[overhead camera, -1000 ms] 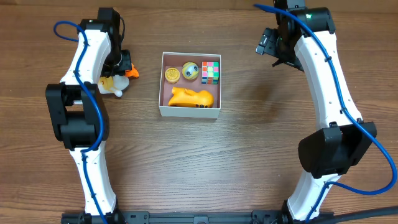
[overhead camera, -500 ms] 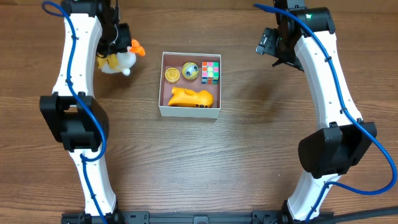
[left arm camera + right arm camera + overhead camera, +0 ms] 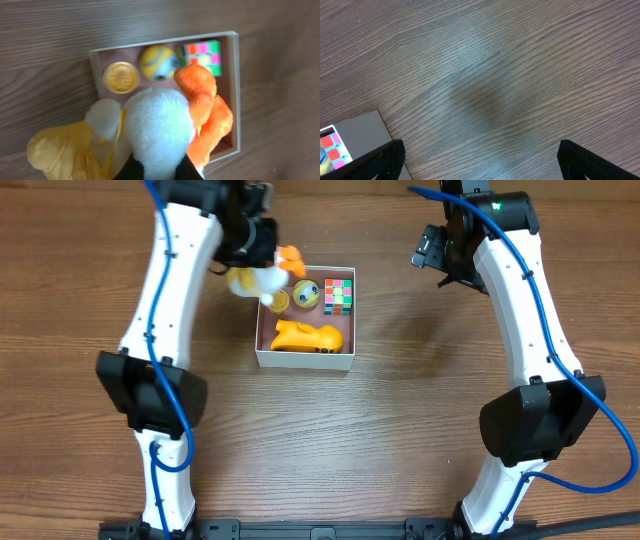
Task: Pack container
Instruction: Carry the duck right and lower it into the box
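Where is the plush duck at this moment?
In the overhead view the plush duck hangs in the shut left gripper over the far-left corner of the container, just above the gold coin and the yellow ball toy.

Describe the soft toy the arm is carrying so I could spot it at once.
Find the white-walled container in the middle of the table. Over its far left corner the left gripper holds a plush toy: fluffy white with orange and yellow parts. Unlike the cube, ball, gold disc and orange toy lying inside, it is soft and held aloft.
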